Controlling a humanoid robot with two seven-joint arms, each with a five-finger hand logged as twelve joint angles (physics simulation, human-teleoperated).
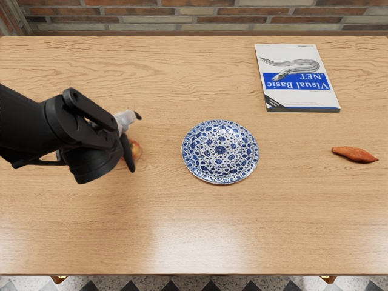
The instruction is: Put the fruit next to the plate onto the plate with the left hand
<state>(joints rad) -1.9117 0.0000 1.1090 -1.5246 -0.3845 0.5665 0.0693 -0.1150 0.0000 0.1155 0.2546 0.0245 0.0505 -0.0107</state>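
A small red and yellow fruit (136, 149) lies on the wooden table, left of the blue and white patterned plate (220, 151). My left hand (127, 136), black with a grey part, comes in from the left edge and sits right over the fruit. It hides the fruit's left half. The forearm and wrist leave most of the hand in view. A bare gap of table separates the fruit from the plate's left rim. The plate holds nothing. The right arm is out of view.
A book titled Visual Basic .NET (296, 77) lies at the back right. An orange sweet potato (354, 154) rests near the right edge. A brick wall runs behind the table (182, 230).
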